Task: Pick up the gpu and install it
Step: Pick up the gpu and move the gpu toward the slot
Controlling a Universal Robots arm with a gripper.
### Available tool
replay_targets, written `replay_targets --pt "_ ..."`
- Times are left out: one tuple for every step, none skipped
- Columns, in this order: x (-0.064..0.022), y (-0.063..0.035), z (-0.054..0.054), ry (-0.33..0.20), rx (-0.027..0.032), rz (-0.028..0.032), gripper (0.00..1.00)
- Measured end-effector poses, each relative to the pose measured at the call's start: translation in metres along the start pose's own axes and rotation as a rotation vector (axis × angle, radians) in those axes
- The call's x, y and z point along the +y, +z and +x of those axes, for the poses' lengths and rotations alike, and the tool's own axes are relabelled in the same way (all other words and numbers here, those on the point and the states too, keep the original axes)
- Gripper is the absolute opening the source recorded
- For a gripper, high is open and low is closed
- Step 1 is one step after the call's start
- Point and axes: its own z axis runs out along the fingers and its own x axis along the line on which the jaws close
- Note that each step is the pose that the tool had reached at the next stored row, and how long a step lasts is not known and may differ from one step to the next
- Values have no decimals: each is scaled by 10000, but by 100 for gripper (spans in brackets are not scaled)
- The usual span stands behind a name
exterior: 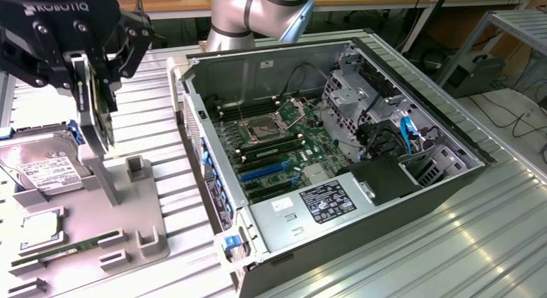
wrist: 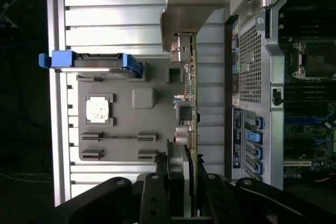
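You have the jaws clamped on the gpu (exterior: pixel 102 118); the card hangs edge-on below them, long axis roughly level, outside the computer case (exterior: pixel 256 74), on the exterior view's left.

Black gripper (exterior: pixel 92 86); dark gpu (exterior: pixel 104 128). Grey fixture tray (exterior: pixel 137 215). Silver hard drive (exterior: pixel 43 166). Green motherboard (exterior: pixel 286 158), blue slots (exterior: pixel 258 174). Ribbed silver table (exterior: pixel 154 96).

a robotics lab: opened computer case (exterior: pixel 248 74) on aluminium workbench (exterior: pixel 478 234).
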Motion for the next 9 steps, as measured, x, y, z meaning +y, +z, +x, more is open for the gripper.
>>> replay_targets --pt "0 1 0 -1 -3 -1 29" --pt "0 1 0 0 -4 -1 29" --pt "0 0 -2 -2 -3 0 29" --pt "2 -1 -24 -7 -2 1 29" --pt "4 -1 -53 -14 -2 1 29" --pt "4 -1 -88 -21 -2 1 29" --pt "5 -2 -133 -35 0 2 29" --pt "6 -2 -173 -54 -1 2 29" --pt "6 -1 -209 -75 -1 1 29"
